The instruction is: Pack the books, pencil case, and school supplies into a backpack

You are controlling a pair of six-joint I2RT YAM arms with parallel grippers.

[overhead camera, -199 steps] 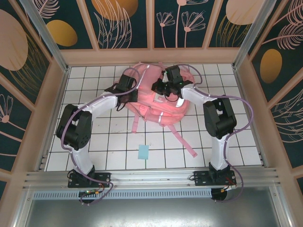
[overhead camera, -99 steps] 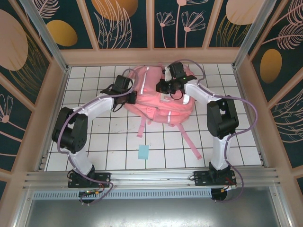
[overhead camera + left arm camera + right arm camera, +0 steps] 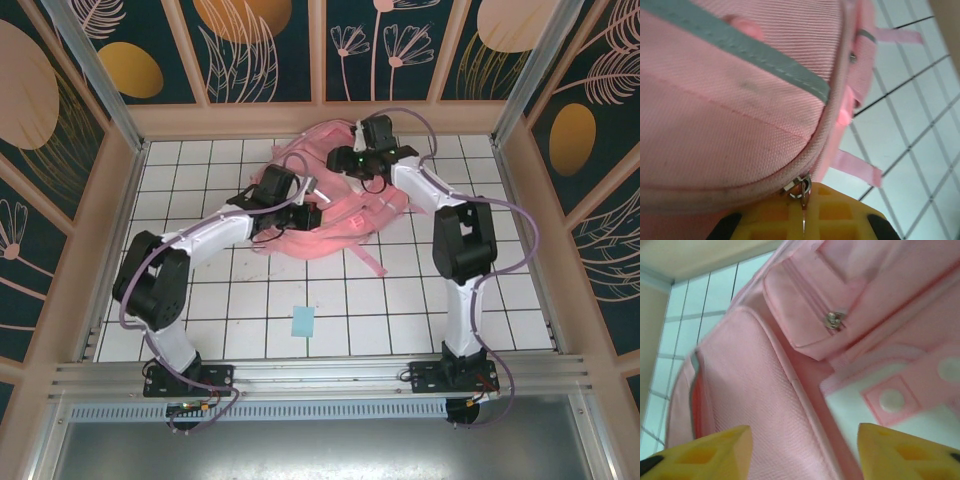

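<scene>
The pink backpack [image 3: 340, 215] lies slumped and crumpled on the white tiled table, at the back middle. My left gripper [image 3: 305, 212] is at its near left side. In the left wrist view the yellow fingers of that gripper [image 3: 804, 202] are shut on a small metal zipper pull [image 3: 801, 186] at the backpack's [image 3: 740, 100] piped seam. My right gripper [image 3: 352, 160] hovers over the backpack's far side. Its jaws [image 3: 802, 452] stand open, with pink fabric [image 3: 750, 380] just beyond them and nothing gripped. A small light-blue square pad [image 3: 303, 322] lies on the tiles near the front.
Loose pink straps [image 3: 370, 262] trail from the backpack toward the front. A small outer pocket with a metal zipper pull [image 3: 834, 320] faces the right wrist camera. Wooden walls [image 3: 130, 200] fence the table on three sides.
The right gripper has opened and let go of the backpack, which has slumped flat. The left gripper, still shut, has moved right and nearer along the bag.
</scene>
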